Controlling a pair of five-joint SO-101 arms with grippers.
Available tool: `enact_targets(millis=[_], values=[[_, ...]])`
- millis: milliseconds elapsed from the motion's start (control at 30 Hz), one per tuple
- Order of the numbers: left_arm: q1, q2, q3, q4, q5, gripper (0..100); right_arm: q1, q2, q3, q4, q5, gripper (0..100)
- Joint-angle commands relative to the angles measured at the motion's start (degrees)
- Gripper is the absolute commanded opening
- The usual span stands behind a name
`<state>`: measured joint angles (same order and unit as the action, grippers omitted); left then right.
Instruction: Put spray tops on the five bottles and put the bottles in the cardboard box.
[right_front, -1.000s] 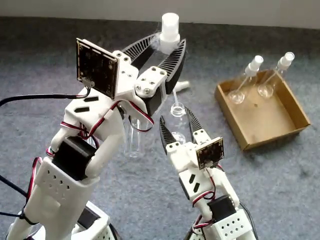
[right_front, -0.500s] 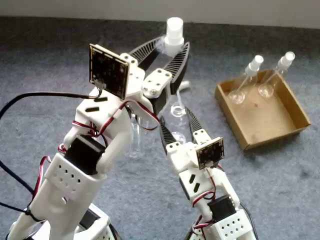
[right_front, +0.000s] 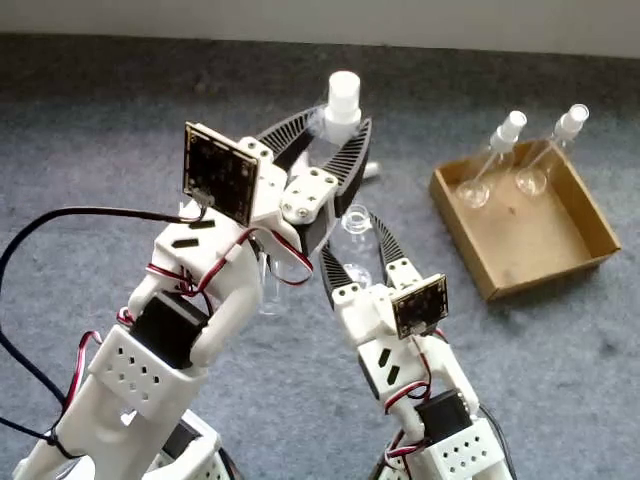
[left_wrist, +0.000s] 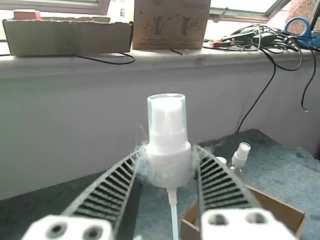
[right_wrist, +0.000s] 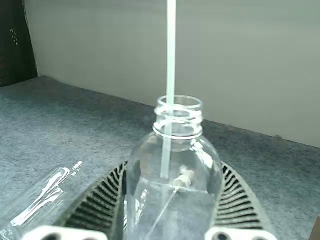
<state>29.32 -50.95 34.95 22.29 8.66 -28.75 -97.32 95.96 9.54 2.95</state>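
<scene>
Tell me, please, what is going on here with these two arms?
The left gripper holds a spray top above an open bottle, which the right gripper grips upright. The top's dip tube already passes through the bottle's neck, but the top is not yet seated. Two capped bottles stand in the cardboard box.
</scene>
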Motion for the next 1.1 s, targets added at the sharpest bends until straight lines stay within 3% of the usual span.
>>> enact_targets(millis=[0,300,500,833,1067], values=[[4.53,-1.36,1.89,-1.23,0.62,1,-0.4,-0.66,7.6,0.13,-0.09,12.8],[6.81,-1.98,7.78,-1.23,0.62,1,-0.31,-0.57,7.6,0.13,-0.44,12.8],[6.73,-10.42,14.81,-1.41,0.7,1,-0.4,-0.84,7.6,0.13,-0.53,12.8],[6.9,-14.55,30.29,-21.1,0.7,1,-0.66,-0.92,7.6,0.04,-0.62,12.8],[6.55,-14.55,31.52,-21.71,0.7,1,-0.48,-0.92,7.6,0.04,-0.62,12.8]])
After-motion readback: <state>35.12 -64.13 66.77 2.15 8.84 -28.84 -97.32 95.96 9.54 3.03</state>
